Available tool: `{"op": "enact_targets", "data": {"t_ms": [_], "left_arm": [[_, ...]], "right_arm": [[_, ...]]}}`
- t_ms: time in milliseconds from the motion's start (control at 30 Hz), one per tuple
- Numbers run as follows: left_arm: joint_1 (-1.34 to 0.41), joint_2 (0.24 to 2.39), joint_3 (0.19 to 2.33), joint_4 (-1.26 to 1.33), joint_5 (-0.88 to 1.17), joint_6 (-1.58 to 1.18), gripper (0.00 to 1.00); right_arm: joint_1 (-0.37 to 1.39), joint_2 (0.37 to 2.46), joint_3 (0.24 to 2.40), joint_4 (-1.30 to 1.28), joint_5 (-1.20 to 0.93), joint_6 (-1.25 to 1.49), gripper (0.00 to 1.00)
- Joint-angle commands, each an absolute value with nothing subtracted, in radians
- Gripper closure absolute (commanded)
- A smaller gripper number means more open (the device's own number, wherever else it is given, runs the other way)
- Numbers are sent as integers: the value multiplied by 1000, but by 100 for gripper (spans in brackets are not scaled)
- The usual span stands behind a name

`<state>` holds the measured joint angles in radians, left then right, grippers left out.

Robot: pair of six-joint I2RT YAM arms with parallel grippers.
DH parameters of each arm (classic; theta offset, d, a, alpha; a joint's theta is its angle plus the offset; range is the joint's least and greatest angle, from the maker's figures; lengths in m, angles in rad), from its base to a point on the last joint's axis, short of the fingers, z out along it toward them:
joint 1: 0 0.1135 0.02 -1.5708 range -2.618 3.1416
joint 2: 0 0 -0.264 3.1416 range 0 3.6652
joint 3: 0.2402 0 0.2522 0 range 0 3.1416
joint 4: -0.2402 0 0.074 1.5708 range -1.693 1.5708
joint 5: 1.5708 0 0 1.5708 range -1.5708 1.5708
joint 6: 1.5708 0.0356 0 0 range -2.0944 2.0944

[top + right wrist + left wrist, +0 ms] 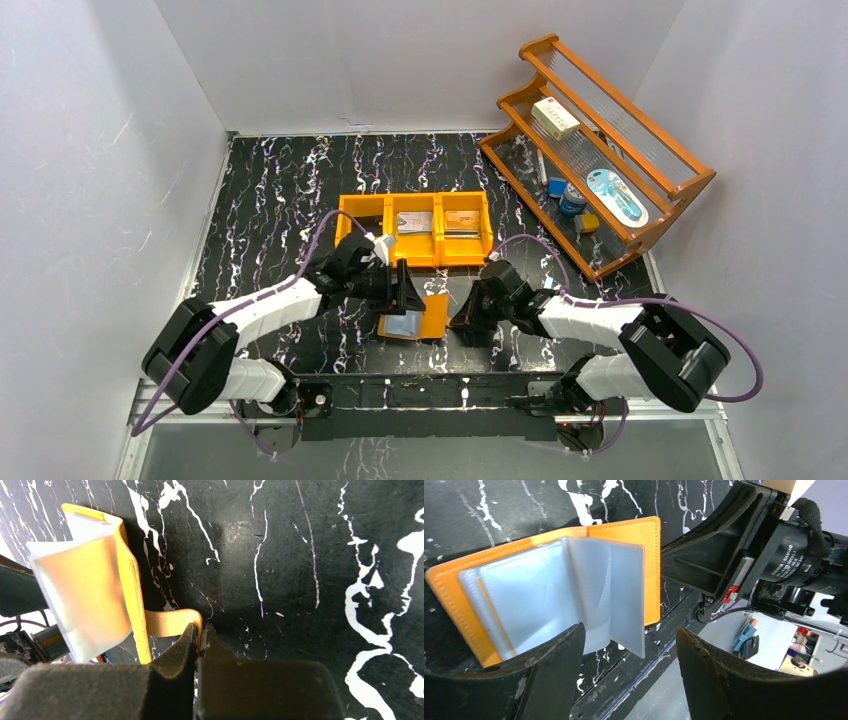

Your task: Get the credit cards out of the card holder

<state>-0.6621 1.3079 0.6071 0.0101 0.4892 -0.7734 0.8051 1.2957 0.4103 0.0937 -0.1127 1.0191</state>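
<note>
Card holder (pixel 432 316) lay spread open at the near edge of the marbled worktop (pixel 270 190), between the two arms, as I ran the rig from afar. My right pincer (pixel 200 630) was closed on the wallet's strap tab (pixel 167 621), pinning it down. My left pincer (pixel 630 630) stood open, its jaws apart on either side of a loose corner of the clear plastic sleeves (pixel 539 590) and touching nothing I could see.

The sleeves that showed looked empty to me, with only orange leather behind them. Two flat pieces that I took for the credit cards (pixel 413 222) lay in the middle and right compartments of the orange bin (pixel 413 260) just beyond. I judged the job nearly done. What was left was to leaf through the remaining sleeves, since I could not tell whether a card hid beneath them.
</note>
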Motion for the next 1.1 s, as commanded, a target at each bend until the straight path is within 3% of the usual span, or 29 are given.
{"op": "enact_targets", "data": {"t_ms": [0, 200, 400, 633, 833, 1067], "left_arm": [[-687, 1347, 644, 72, 553, -795, 35], [-719, 1404, 656, 112, 555, -810, 35], [-747, 1423, 654, 194, 567, -850, 35], [-767, 1473, 655, 236, 575, -860, 35], [-781, 1485, 643, 215, 540, -849, 42], [-798, 1481, 617, 199, 518, -847, 60]], "right_arm": [[802, 1312, 417, 96, -111, 1022, 100], [802, 1292, 416, 90, -104, 1024, 96], [802, 1244, 413, 90, -95, 1034, 78], [802, 1176, 445, 16, -63, 1037, 67], [802, 1080, 476, -73, 22, 1056, 66], [801, 1075, 514, 2, -25, 1064, 78]]}}
